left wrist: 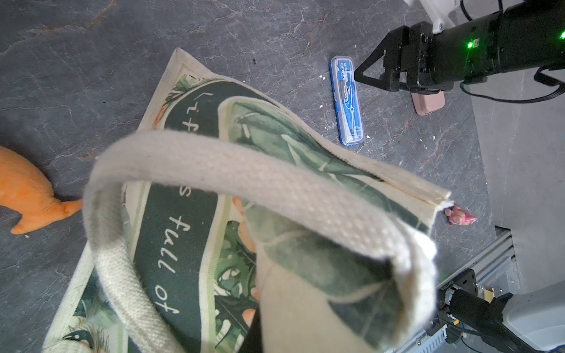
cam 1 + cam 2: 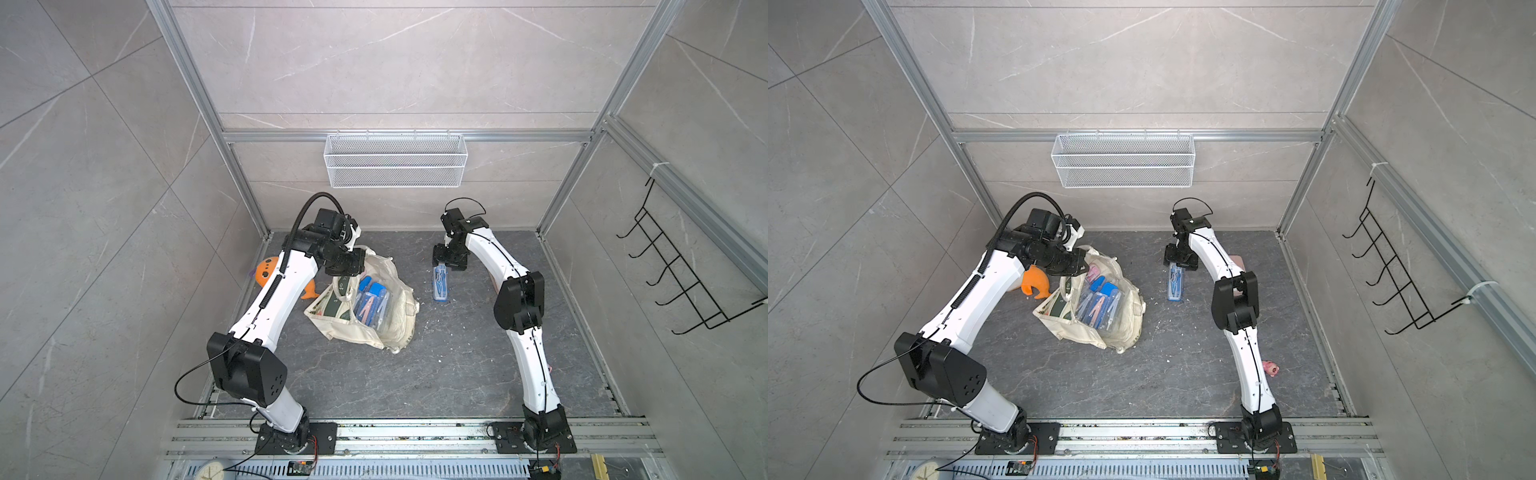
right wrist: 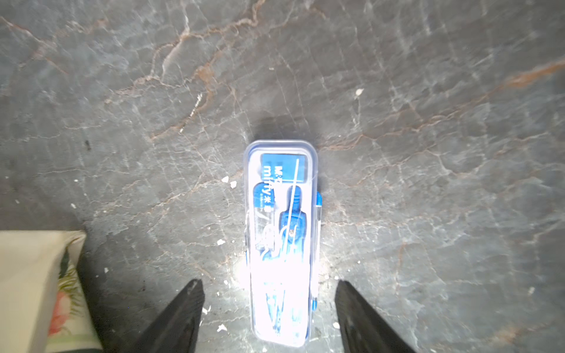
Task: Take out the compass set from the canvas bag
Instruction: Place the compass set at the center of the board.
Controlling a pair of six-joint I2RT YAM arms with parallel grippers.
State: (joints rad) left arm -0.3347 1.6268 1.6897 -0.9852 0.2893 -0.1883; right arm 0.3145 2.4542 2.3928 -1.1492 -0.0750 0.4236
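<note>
Hovering over the compass set [image 3: 281,214] lying flat on the counter [image 3: 428,152] outside the canvas bag [image 2: 399,320], the right end effector [image 3: 269,284] is standing with jaws spread and ought to be lowering to close on it, while the left end effector [image 2: 343,274] is pinching the bag's rim.

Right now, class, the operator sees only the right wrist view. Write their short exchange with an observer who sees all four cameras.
Operator: One compass set lies below my open right gripper. Any others in the canvas bag?
Observer: Yes, both top views show several more clear cases with blue tools inside its open mouth.
Operator: What holds that mouth open?
Observer: The left gripper, shut on the canvas bag's top edge beside a handle.
</note>
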